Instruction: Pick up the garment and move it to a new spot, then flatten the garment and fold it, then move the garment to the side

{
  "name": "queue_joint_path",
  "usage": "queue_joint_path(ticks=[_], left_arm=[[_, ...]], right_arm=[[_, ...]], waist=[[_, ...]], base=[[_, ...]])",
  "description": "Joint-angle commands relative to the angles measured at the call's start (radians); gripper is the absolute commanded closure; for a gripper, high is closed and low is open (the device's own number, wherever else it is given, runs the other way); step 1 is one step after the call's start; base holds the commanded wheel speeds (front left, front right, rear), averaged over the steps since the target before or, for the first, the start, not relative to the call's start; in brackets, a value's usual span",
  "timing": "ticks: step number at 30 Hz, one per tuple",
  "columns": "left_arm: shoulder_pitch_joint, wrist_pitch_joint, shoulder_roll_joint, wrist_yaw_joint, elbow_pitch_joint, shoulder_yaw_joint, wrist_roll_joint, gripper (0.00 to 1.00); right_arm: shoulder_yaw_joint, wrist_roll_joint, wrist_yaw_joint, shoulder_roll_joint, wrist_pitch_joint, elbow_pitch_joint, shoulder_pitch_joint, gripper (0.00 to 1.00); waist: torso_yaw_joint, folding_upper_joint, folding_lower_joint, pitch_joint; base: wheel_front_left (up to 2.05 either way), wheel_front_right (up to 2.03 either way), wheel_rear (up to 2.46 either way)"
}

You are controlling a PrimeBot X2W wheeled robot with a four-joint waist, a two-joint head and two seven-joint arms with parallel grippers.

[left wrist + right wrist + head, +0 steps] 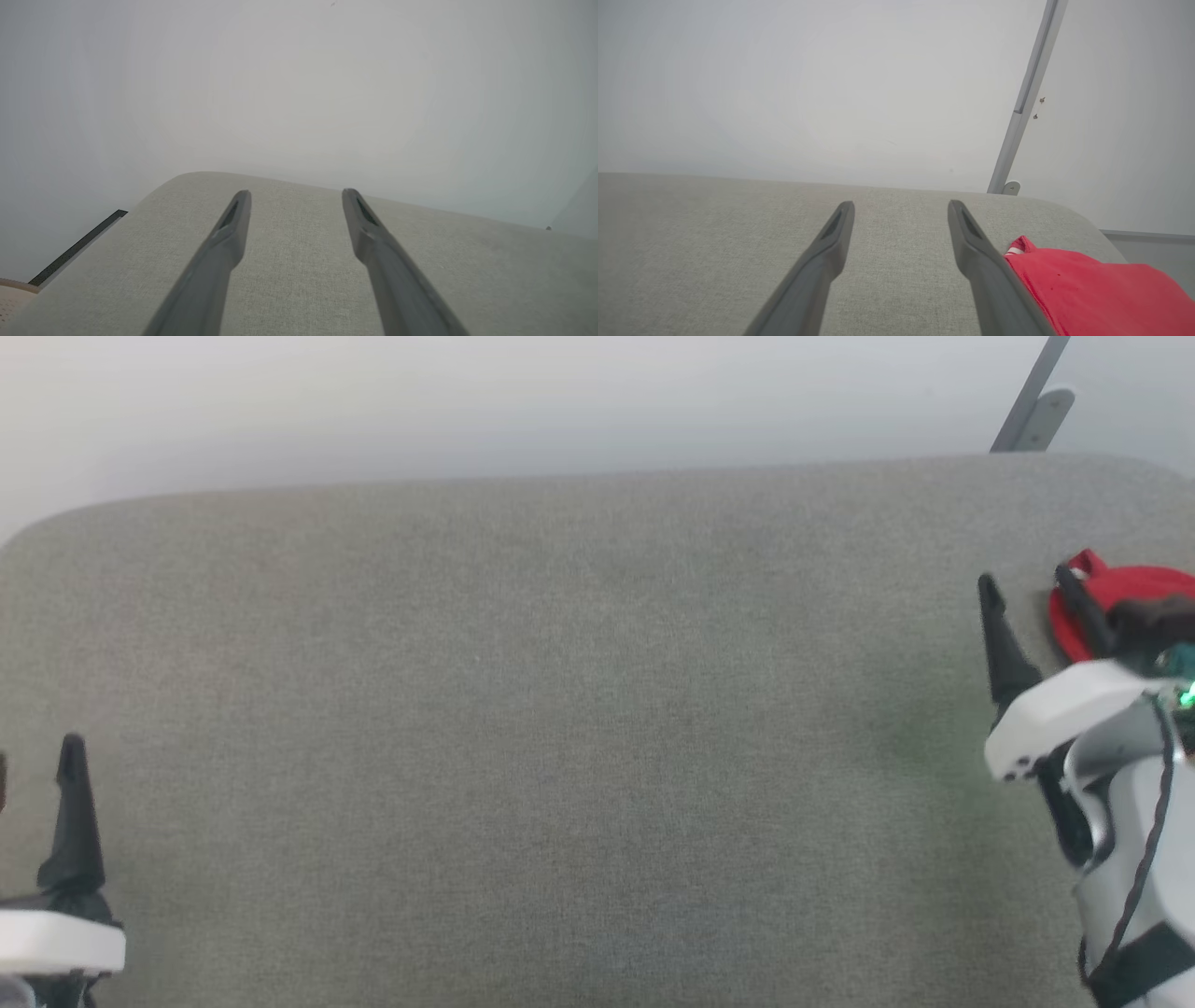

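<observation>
The garment [1134, 583] is a folded red bundle with a bit of white trim, lying at the far right edge of the grey fabric table [560, 709] and partly hidden by my right arm. My right gripper [1027, 586] stands open just left of it, one finger crossing its left edge. In the right wrist view the garment [1087, 289] lies to the right of the right gripper [901, 205], with only bare fabric between the fingers. My left gripper [35, 756] is open at the lower left, far from the garment. In its wrist view the left gripper [295, 193] holds nothing.
A grey metal post with a bracket [1032, 401] rises behind the table's back right corner, also the post [1027, 93] in the right wrist view. A pale wall runs behind the rounded far edge. A dark strip [77, 247] lies off the table's left corner.
</observation>
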State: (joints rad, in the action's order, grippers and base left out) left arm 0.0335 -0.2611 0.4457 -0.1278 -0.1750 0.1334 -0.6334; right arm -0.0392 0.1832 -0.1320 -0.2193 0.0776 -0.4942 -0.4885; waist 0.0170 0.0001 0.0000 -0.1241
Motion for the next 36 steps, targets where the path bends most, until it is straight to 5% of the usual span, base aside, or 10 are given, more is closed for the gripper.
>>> queue_joint_path(ticks=[1, 36], left_arm=[[-0.020, -0.005, -0.002, -0.003, 0.005, 0.009, 0.002, 0.00], [-0.222, -0.005, 0.007, -0.003, 0.028, -0.022, -0.063, 0.00]], right_arm=[[0.007, 0.012, 0.003, 0.005, 0.017, 0.003, 0.022, 0.00], [0.007, 0.096, 0.002, 0.047, 0.119, 0.161, 0.388, 0.00]], waist=[[0.001, -0.0001, 0.0000, 0.015], [-0.004, -0.0001, 0.0000, 0.136]], base=[[0.00, 0.00, 0.00], [0.00, 0.00, 0.00]])
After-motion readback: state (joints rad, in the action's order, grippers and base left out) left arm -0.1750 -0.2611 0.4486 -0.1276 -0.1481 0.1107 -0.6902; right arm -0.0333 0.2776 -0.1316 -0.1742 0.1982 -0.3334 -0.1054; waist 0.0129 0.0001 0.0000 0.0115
